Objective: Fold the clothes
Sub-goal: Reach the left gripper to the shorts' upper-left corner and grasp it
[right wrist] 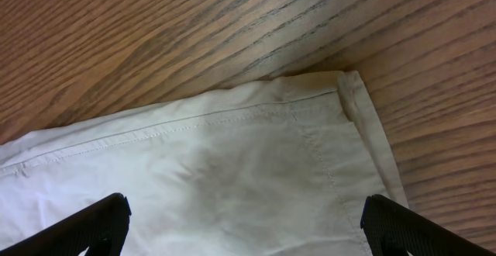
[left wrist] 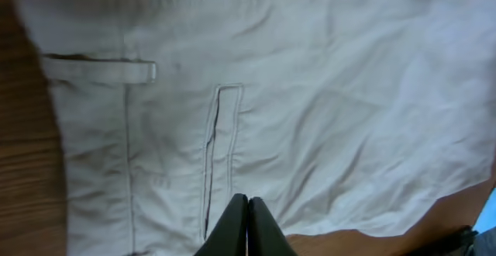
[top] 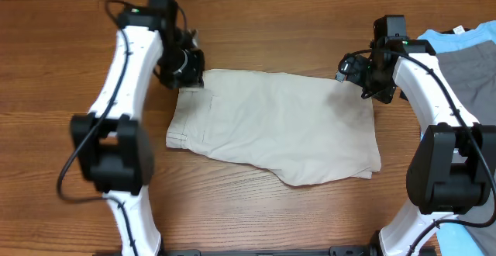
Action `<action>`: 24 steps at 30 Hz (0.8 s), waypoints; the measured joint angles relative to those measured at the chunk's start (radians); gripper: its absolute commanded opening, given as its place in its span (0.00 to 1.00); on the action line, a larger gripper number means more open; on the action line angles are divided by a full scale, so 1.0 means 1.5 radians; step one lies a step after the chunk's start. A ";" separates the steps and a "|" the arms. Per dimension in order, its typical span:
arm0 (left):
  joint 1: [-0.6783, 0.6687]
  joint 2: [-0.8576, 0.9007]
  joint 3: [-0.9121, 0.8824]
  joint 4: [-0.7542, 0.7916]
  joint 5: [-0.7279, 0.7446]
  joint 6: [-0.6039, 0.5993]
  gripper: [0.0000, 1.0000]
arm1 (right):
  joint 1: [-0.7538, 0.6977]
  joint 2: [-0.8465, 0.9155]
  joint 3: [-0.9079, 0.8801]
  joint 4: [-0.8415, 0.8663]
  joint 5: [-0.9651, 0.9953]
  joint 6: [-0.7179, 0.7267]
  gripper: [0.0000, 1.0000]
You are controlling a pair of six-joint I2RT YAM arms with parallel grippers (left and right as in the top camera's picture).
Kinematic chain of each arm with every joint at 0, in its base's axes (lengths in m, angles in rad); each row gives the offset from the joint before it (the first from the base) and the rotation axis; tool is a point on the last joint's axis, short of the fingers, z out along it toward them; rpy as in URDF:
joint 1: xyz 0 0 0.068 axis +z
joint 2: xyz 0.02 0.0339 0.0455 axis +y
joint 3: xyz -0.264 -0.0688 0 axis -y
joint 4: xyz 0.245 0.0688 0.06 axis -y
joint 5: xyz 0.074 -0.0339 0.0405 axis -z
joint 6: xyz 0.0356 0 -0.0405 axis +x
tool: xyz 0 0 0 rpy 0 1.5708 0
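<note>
Over the shorts [top: 271,124], your left gripper [left wrist: 248,200] is pinched closed (on cloth? unclear). Right gripper [right wrist: 244,207] gapes wide.

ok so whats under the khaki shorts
The khaki shorts lie spread on the wooden table, whose bare wood shows around them. Anything directly beneath is covered by the fabric, and nothing pokes out at the visible edges.

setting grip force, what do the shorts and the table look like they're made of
Shorts: beige woven cloth, likely cotton twill, matte. They show soft creases, stitched seams and a pocket welt.
Table: wood or wood-look laminate, brown with a slight sheen. Long grain lines run across it, but solid or veneer cannot be told.
</note>
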 measured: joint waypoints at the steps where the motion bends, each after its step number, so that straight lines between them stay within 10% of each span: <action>1: -0.005 0.024 0.000 0.000 0.000 0.000 0.04 | 0.000 0.000 0.000 0.000 0.000 0.000 1.00; 24: -0.025 0.145 -0.004 0.077 -0.109 -0.089 0.04 | 0.000 0.000 0.000 0.000 0.000 0.000 1.00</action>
